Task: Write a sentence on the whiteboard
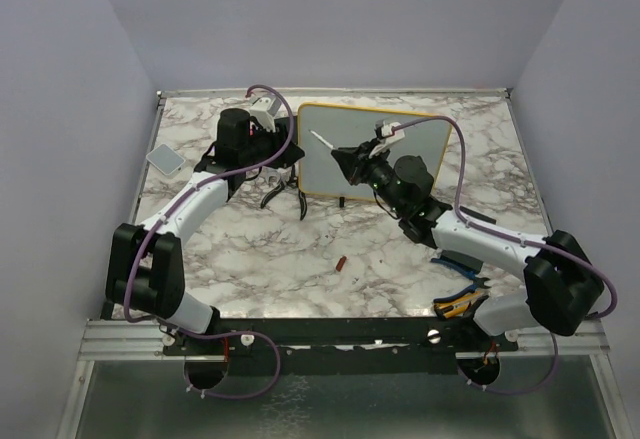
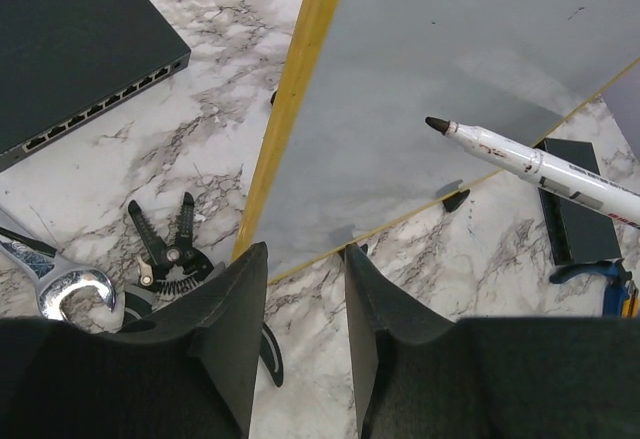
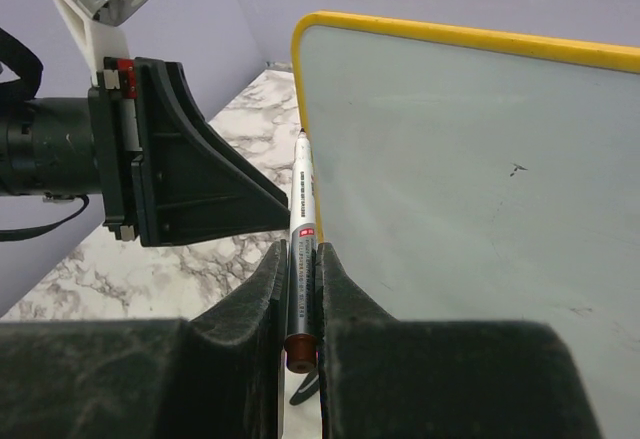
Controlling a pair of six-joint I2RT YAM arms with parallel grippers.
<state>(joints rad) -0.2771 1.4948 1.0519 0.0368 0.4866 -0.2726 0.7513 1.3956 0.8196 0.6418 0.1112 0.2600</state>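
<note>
You are looking at a marble table (image 1: 300, 249) boxed in by pale lilac walls. The whiteboard (image 1: 415, 139) stands at the far middle of it, tilted back, with its yellow frame facing the arms.

Your right gripper (image 3: 303, 259) is clamped on a white marker (image 3: 303, 209), cap off. The dark tip points toward the board's left edge. The tip lies close over the board (image 2: 450, 39), but you cannot tell whether it touches. One small dark mark (image 3: 516, 169) shows on the white face.

Your left gripper (image 2: 300, 274) sits at the board's lower left corner. Its jaws are parted and marble shows between them, so it is grasping nothing. Whether the tips touch the frame is unclear.

Left of the board lie a black network switch (image 2: 80, 49), a pair of black pliers (image 2: 165, 249) and a steel wrench (image 2: 60, 289). A small black box (image 2: 575, 209) lies just past the board's lower edge.
</note>
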